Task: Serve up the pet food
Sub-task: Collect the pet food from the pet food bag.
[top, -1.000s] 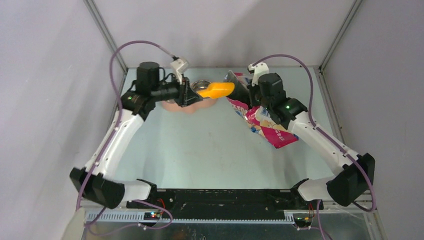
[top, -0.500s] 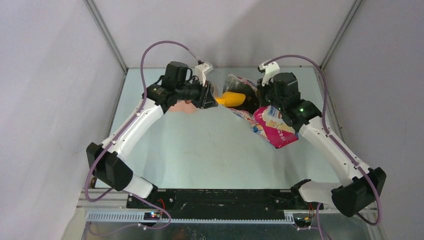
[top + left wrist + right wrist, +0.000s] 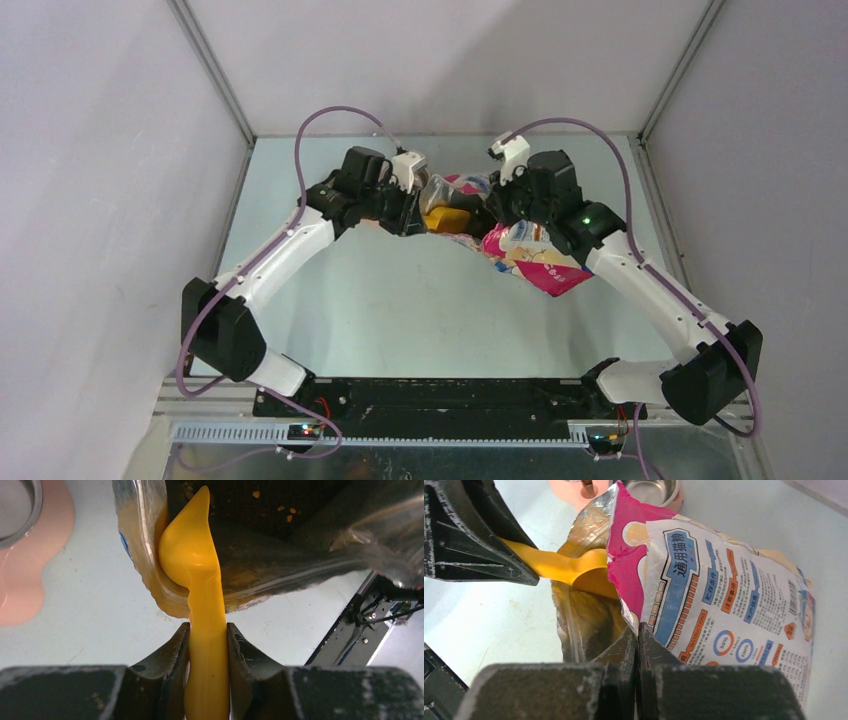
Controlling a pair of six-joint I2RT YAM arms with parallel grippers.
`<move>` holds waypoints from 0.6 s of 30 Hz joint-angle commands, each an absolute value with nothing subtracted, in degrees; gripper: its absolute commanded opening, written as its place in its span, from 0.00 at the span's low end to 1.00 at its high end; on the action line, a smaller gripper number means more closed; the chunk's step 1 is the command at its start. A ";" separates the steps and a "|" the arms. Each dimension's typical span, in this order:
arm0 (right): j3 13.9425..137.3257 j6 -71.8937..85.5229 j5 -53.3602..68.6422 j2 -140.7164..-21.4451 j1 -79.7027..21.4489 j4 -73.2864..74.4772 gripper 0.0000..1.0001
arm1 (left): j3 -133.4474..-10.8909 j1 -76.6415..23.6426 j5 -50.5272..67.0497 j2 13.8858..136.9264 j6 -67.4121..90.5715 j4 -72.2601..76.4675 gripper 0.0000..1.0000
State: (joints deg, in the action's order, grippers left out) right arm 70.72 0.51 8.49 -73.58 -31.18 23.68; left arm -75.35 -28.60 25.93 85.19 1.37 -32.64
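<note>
Holding the yellow scoop (image 3: 192,560) by its handle, the left gripper (image 3: 207,632) has both fingers pressed flat on it, clamped. The scoop's bowl sits inside the open mouth of the cat food bag (image 3: 724,595). A few brown kibble pellets (image 3: 256,494) show deep inside, at 12 o'clock in the left wrist view.

On the other side, the right gripper (image 3: 638,645) has its fingers together, pinching the bag's rim. The bag sits toward 12–1 o'clock on the table (image 3: 400,300), mouth facing 9 o'clock.

Noted the pink feeder (image 3: 30,580) with its steel bowl (image 3: 17,505) at 10 o'clock of the scoop, apart from the bag.
</note>
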 commanded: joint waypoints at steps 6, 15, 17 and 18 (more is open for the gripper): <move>68.96 6.55 1.23 -75.50 -38.79 11.30 0.00 | -76.74 -28.39 18.45 85.90 10.27 -30.23 0.00; 67.37 8.33 -0.76 -76.03 -40.30 10.08 0.00 | -78.61 -27.67 24.03 96.62 15.32 -28.86 0.00; 67.44 8.23 -0.69 -76.26 -40.55 10.03 0.00 | -79.75 -27.61 26.01 99.28 15.88 -29.01 0.00; 67.42 8.11 -0.70 -76.36 -40.58 10.00 0.00 | -80.09 -27.60 27.55 100.09 16.27 -28.96 0.00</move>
